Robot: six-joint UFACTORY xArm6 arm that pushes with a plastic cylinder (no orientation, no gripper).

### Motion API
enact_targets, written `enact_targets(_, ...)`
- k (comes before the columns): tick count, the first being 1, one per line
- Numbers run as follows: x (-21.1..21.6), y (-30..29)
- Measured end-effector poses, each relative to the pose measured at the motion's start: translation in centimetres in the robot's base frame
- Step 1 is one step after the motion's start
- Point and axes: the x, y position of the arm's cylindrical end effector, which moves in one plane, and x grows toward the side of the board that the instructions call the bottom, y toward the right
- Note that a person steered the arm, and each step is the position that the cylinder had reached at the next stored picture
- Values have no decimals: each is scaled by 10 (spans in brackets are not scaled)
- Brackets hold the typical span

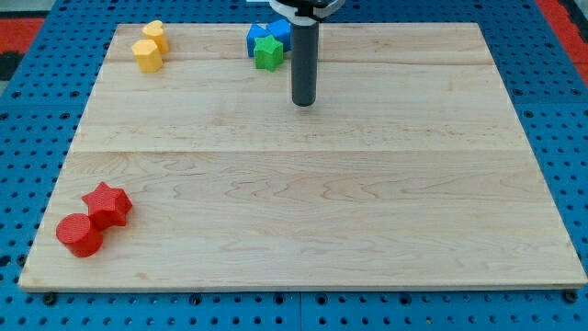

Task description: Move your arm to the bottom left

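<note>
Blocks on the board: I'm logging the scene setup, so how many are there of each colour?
Red: 2, a star and a cylinder
Yellow: 2
Blue: 2
Green: 1, a star
Total: 7

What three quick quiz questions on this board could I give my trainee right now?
1. True or false: my tip touches the green star block.
2. Which blocks lie nearest the board's bottom-left corner: A yellow, B red, C blue?
3. Fill in: the two yellow blocks sit at the view's top ____.

Key: 1 false, it stands apart, to the star's right and lower; 2 B, the red star and red cylinder; 3 left.
</note>
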Motion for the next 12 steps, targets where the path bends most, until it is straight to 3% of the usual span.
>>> enact_targets(2,11,-130)
enact_targets(4,67,-294)
enact_targets(5,85,-314)
enact_targets(7,172,-310)
enact_targets(12,255,-301)
